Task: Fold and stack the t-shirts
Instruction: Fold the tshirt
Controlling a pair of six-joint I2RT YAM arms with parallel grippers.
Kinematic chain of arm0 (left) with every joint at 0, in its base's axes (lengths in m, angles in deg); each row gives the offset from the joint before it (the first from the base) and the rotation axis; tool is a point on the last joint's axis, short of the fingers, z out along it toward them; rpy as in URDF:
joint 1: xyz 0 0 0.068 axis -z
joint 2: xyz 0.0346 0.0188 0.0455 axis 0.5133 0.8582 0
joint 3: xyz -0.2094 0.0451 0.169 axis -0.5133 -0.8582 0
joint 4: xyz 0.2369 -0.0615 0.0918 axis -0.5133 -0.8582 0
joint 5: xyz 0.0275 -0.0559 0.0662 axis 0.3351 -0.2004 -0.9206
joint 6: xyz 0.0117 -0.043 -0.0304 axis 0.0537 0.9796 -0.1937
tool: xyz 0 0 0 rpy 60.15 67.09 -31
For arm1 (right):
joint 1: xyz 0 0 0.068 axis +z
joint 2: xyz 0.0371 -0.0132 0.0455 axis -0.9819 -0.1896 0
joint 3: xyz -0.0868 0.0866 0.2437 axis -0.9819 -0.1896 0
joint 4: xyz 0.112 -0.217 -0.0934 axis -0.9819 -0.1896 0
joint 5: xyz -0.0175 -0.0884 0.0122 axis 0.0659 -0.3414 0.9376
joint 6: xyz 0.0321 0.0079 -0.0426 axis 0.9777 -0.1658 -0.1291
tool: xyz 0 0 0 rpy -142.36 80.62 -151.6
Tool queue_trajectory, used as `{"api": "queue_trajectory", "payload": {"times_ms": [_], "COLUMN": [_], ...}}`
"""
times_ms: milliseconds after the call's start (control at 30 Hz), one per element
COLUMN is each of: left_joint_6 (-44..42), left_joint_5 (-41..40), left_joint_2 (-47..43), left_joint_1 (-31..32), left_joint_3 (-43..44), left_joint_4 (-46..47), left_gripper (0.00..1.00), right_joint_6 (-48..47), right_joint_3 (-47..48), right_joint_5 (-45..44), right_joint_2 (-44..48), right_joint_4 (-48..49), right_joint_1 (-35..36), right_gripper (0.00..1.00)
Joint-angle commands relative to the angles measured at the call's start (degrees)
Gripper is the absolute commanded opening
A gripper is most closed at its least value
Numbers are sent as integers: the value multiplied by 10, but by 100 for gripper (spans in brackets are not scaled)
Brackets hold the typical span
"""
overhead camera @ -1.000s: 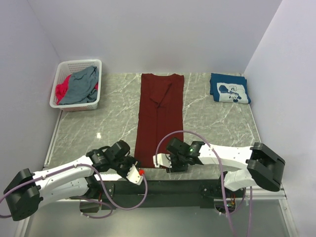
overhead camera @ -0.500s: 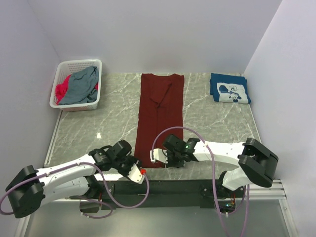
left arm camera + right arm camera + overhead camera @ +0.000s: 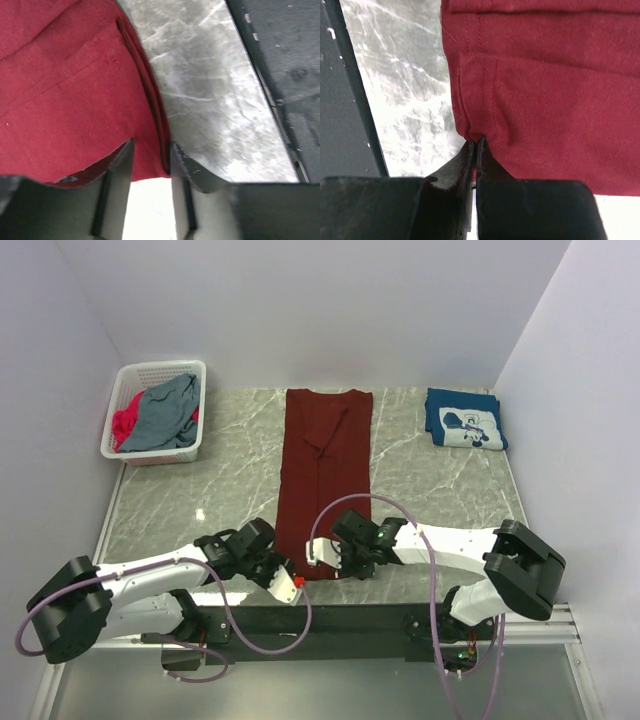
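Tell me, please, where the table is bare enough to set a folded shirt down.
Bare marble lies between the basket and the maroon shirt, and between that shirt and the navy shirt. The near edge is crowded: left claw and right claw meet the hem.

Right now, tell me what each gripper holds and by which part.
The right gripper is pinched shut on the maroon t-shirt at its near hem corner. The left gripper holds nothing yet: its jaws stand apart astride the other near corner.
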Motion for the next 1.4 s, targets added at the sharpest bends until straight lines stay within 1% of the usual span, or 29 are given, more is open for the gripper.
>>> {"api": "queue_trajectory", "payload": {"times_ms": [0, 33, 100, 133, 200, 233, 300, 333, 433, 467, 567, 667, 700, 767, 833, 867, 900, 967, 1167, 1267, 1367], "left_joint_6": [-18, -17, -14, -13, -10, -9, -6, -1, 13, 20, 45, 86, 95, 101, 89, 83, 76, 64, 24, 12, -1], "left_joint_5": [-20, -22, -21, -19, -17, -16, -8, -3, 11, 8, 9, 18, 12, 15, 47, 53, 59, 72, 82, 87, 87], "left_joint_2": [32, 36, 39, 37, 30, 28, 19, 15, -3, -14, -36, -51, -53, -46, -27, -2, 12, 40, 120, 159, 189], "left_joint_1": [2, 1, 1, 2, 2, 1, 3, 2, 12, 28, 58, 61, 59, 20, -25, -63, -80, -118, -176, -199, -219], "left_joint_3": [16, 19, 26, 28, 32, 36, 49, 54, 70, 70, 78, 94, 102, 116, 151, 163, 185, 202, 259, 290, 300], "left_joint_4": [-1, -3, -3, -4, -7, -20, -39, -63, -86, -91, -115, -127, -128, -128, -141, -143, -145, -132, -85, -64, -43], "left_gripper": [39, 34, 30, 25, 21, 16, 11, 6, 1, 1, 1, 1, 1, 1, 1, 1, 1, 1, 1, 1, 1], "right_joint_6": [8, 8, 11, 12, 13, 14, 20, 22, 29, 31, 38, 32, 28, 6, -18, -44, -56, -80, -141, -172, -195], "right_joint_3": [6, 7, 13, 15, 20, 20, 26, 27, 23, 16, 11, 15, 19, 34, 42, 47, 49, 65, 140, 179, 227], "right_joint_5": [7, 8, 12, 12, 13, 12, 11, 10, 15, 17, 32, 24, 22, 22, 9, 2, -10, -13, -17, -18, -11], "right_joint_2": [18, 21, 22, 24, 29, 38, 51, 64, 98, 106, 123, 137, 139, 144, 151, 153, 152, 137, 62, 21, -26], "right_joint_4": [-32, -33, -35, -38, -40, -41, -44, -51, -66, -72, -93, -105, -106, -106, -99, -95, -90, -76, -50, -37, -36], "right_joint_1": [-15, -16, -21, -23, -24, -23, -23, -23, -14, -3, 6, 5, -12, -37, -62, -69, -76, -103, -182, -214, -237], "right_gripper": [0, 0, 0, 0, 0, 0, 0, 0, 0, 0, 0, 0, 0, 0, 0, 0, 0, 0, 0, 0, 0]}}
